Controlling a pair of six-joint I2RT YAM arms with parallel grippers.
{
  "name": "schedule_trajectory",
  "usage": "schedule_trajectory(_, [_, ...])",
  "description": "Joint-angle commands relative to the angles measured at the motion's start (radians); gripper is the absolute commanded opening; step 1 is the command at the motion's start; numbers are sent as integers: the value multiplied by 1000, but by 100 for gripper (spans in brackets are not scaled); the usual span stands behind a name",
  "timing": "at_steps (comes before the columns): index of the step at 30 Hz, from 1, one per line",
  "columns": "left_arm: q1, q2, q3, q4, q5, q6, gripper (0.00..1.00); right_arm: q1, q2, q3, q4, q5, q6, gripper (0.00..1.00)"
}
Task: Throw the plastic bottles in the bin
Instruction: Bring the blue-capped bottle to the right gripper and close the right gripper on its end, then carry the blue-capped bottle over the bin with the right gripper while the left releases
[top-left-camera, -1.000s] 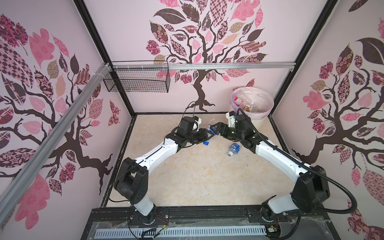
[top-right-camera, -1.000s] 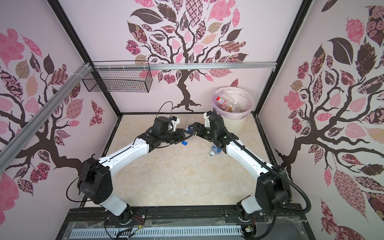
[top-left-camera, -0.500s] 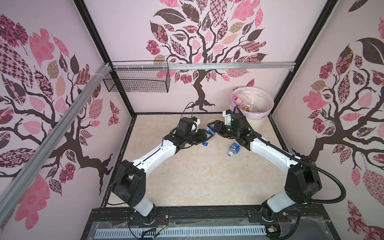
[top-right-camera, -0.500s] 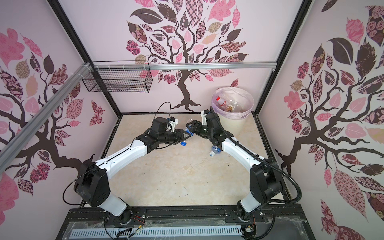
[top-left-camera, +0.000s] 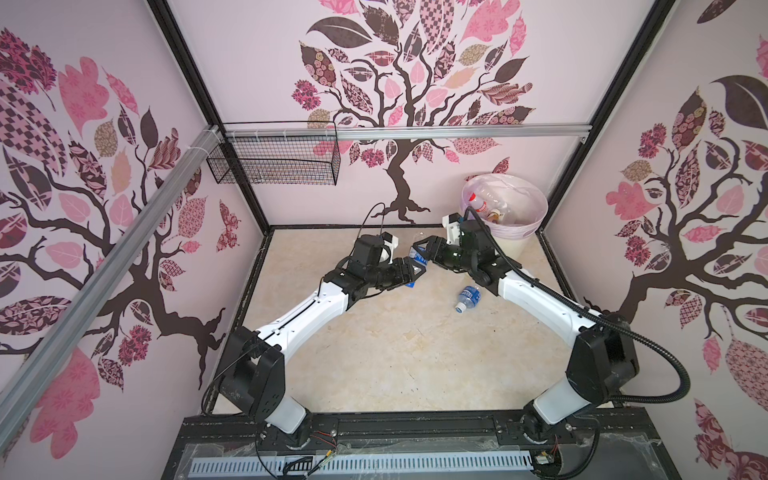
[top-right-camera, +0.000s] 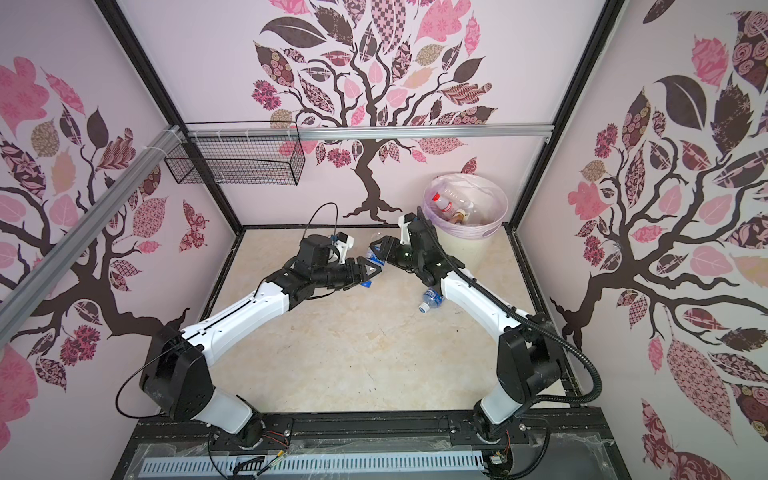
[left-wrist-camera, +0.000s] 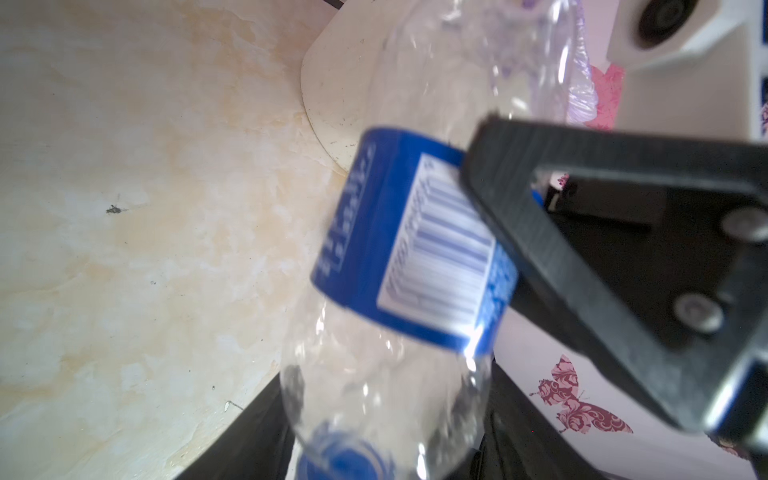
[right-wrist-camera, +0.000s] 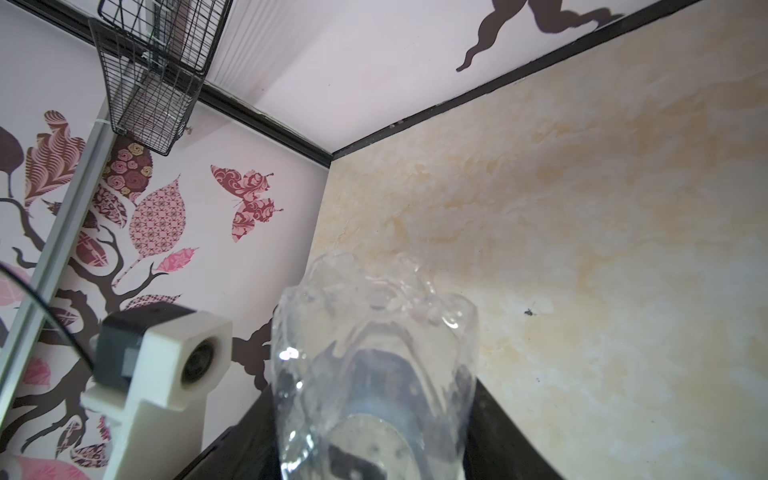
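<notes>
Marbled cream surface (top-left-camera: 395, 353) inside a cell papered with a pink tree pattern; a black wire mesh basket (top-left-camera: 274, 162) hangs high at the back and plays no part.

Bin (top-left-camera: 517, 245): cream, lined in lilac, standing in the far right corner. It already holds several bottles (top-left-camera: 484, 203), one of them red-capped.

Centre: the left gripper (top-left-camera: 413, 272) and right gripper (top-left-camera: 423, 249) meet tip to tip near the bin, around one clear blue-labelled bottle (left-wrist-camera: 399, 257) that appears clear of the surface.

- **Right wrist view:** the bottle runs out from between the right jaws, which close on it from both sides.
- **Left wrist view:** one right jaw lies against the label's edge. Both left jaws show at the bottom, either side of the bottle, but whether they pinch or stand clear cannot be told.

Second bottle (top-left-camera: 467, 298): white-capped, lying on its side on the surface just beside the right arm, untouched.

Progress, as judged: mid stage. The step in hand looks like a hand-over between the arms, the right arm being nearer the bin. Two bottles are outside the bin, and no others show on the surface.
</notes>
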Motion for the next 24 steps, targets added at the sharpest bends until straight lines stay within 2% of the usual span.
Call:
schedule_trajectory(1, [-3,-55,-33,-28,-15,42,77,-32,24,87,-56,38,-57,50])
schedule_trajectory(6, [-3,-88,-7,-51,-33,65,95,-93,20,264,-203,71,-149,50])
schedule_trajectory(8, [-3,-83,38,-69,-33,84,98,-144,11,336,-256,66,-169,50])
schedule_trajectory(18, [-45,42,339,-114,-37,142,98,-529,10,746,-499,43,-230,50])
schedule_trajectory(21, [-71,83,391,-127,-42,160,98,-600,21,848,-528,69,-242,50])
schedule_trajectory(24, [-82,108,401,-131,-41,167,98,-617,58,941,-542,106,-263,51])
